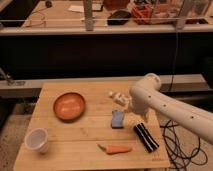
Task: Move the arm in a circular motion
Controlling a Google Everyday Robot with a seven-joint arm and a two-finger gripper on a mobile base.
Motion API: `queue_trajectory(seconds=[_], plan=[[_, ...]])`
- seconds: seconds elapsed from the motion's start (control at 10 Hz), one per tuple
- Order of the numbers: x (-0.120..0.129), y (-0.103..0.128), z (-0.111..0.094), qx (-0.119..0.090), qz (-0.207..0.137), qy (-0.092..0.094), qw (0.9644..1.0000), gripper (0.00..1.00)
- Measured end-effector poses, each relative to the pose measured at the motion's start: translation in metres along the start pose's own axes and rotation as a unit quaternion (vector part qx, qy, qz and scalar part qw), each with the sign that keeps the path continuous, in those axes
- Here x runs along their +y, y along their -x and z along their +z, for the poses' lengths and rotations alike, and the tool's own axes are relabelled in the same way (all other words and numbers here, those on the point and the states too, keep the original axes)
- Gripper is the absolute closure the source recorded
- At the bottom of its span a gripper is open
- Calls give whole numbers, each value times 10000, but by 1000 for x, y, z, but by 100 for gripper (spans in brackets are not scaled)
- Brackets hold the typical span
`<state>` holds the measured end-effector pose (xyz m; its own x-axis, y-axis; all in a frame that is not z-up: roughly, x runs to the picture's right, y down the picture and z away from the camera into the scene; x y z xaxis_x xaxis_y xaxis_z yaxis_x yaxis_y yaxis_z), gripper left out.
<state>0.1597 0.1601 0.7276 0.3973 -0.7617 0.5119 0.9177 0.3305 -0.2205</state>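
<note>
One each: bowl (69, 105), cup (37, 140), carrot (117, 149), sponge (118, 120), bar (146, 137), arm (170, 107), hand (124, 101) near sponge.

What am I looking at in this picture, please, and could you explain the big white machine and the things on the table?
The thick cream-white tube coming in from the right is the arm of a mobile robot. Its job here is simply to sweep round in a circle. At the arm's tip is its gripper, the tool it grasps with. It hangs low over the wooden table, between a small pale object and a blue item. Whether it holds anything cannot be made out. There is only one camera, looking down at the table from the front; where it is mounted is not on record. Also on the table are an orange-brown bowl, a white cup, a carrot and a black striped bar.
</note>
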Motion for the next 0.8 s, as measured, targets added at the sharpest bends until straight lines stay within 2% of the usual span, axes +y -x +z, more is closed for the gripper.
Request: queue_trajectory(seconds=[0.1,0.3,0.5,0.6,0.7,0.8], plan=[[-2,21,-11,0,-96,53,9999,20],[-23,70,-31,-24,-384,128,9992,20],[-33,89,-40,20,-676,132,9976,20],[-47,96,-44,69,-913,80,9958,20],[-80,102,-52,182,-1260,-17,9919,20],[-103,103,-57,263,-1424,-96,9894,20]])
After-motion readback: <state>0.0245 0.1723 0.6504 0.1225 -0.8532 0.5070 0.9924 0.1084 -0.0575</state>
